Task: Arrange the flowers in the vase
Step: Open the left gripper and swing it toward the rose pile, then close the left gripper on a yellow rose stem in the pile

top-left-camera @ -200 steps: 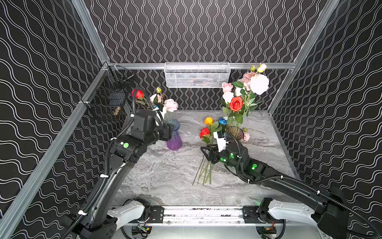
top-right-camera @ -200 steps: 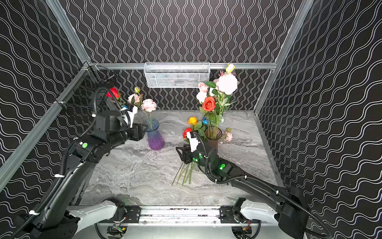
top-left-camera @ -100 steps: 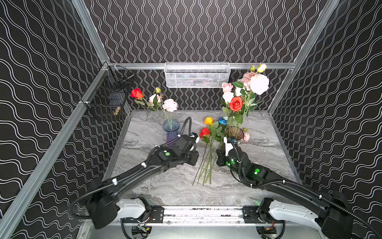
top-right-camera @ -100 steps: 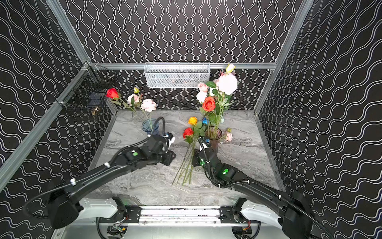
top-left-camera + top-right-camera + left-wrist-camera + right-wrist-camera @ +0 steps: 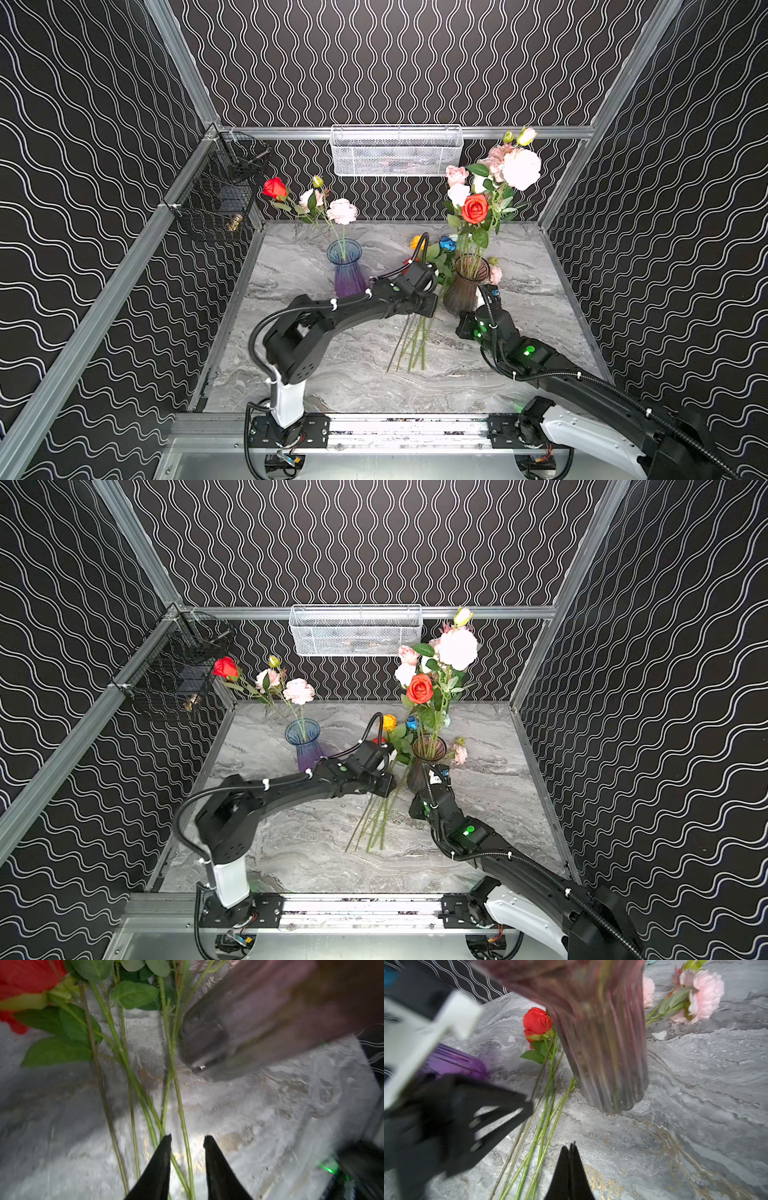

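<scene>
Both top views show flowers (image 5: 519, 168), artificial blooms on long green stems, spread over a grey marbled bench (image 5: 332, 374). Some stand in two glass vases: a red rose (image 5: 274, 188) and pale pink blooms (image 5: 341, 210) in the purple vase (image 5: 347, 272) on the left; pink, white and one orange-red bloom (image 5: 474, 208) in the brown vase (image 5: 465, 286) on the right. Between the vases we see a loose bunch (image 5: 409, 345) lying flat, with a red head (image 5: 536, 1022), a yellow-orange head (image 5: 417, 242) and a blue head (image 5: 447, 244). A pink peony (image 5: 495, 274) lies just beside the brown vase. The left jaws hang over the bunch, partly open, one stem (image 5: 182, 1122) running between them, not clamped. The right jaws, near the brown vase's base, are pressed together, holding nothing.
</scene>
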Robot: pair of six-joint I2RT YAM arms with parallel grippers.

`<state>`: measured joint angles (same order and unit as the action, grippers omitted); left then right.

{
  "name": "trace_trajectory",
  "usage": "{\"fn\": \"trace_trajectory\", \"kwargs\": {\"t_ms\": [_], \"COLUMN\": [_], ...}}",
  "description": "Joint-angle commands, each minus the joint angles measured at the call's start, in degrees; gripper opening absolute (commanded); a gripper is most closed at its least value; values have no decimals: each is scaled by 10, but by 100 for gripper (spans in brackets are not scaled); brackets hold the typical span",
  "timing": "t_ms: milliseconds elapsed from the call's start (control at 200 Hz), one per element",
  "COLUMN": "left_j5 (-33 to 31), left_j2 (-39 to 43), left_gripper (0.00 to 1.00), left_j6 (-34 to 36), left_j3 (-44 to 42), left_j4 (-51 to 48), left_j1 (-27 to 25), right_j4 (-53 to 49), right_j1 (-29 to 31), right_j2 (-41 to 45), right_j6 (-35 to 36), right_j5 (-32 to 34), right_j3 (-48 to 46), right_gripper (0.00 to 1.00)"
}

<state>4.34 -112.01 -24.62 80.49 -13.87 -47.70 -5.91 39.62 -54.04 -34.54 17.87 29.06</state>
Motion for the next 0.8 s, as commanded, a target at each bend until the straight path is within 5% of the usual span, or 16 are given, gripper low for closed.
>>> {"fn": "trace_trajectory", "kwargs": {"t_ms": [0, 470, 796], "left_j5": [-14, -151, -131], "left_j2": [-44, -131, -136], "left_gripper": [31, 30, 30], "left_j6": [17, 30, 34], "left_j3": [41, 118, 104], "left_j4": [-8, -62, -44], "left_j1": [6, 11, 22], "right_j4": [6, 22, 35], "right_j1": [-3, -7, -9], "right_j2": [5, 9, -16], "right_j6": [-2, 16, 15], "right_j5": [-11, -24, -41], "right_j3": [-2, -9, -2], "right_gripper": [0, 3, 4]}}
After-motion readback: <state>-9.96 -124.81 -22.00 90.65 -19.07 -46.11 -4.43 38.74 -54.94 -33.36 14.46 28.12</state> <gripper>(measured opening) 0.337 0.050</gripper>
